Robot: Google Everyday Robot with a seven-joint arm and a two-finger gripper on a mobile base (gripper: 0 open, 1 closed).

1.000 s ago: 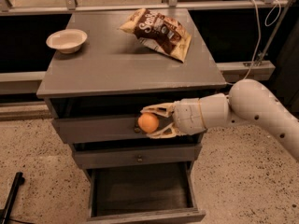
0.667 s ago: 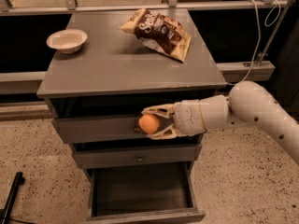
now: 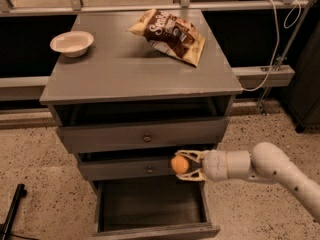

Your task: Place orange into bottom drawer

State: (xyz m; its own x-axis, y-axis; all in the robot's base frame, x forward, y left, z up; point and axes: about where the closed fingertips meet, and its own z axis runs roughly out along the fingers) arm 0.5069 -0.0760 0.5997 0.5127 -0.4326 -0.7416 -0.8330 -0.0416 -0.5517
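The orange [image 3: 179, 164] is small and round, held between the fingers of my gripper [image 3: 184, 165]. The white arm [image 3: 270, 170] reaches in from the right. The gripper holds the orange in front of the middle drawer [image 3: 127, 168], above the right part of the bottom drawer [image 3: 150, 202]. The bottom drawer is pulled out, and its dark grey inside shows nothing in it.
A white bowl [image 3: 72, 43] sits at the back left of the grey cabinet top [image 3: 115, 71]. A chip bag [image 3: 171, 34] lies at the back right. The top drawer [image 3: 142, 134] has a small round knob. A black stand [image 3: 12, 209] is at the lower left. Cables [image 3: 278, 39] hang at the right.
The gripper with the orange has moved down from in front of the top drawer to the middle drawer, just above the open bottom drawer. The view has not shifted.
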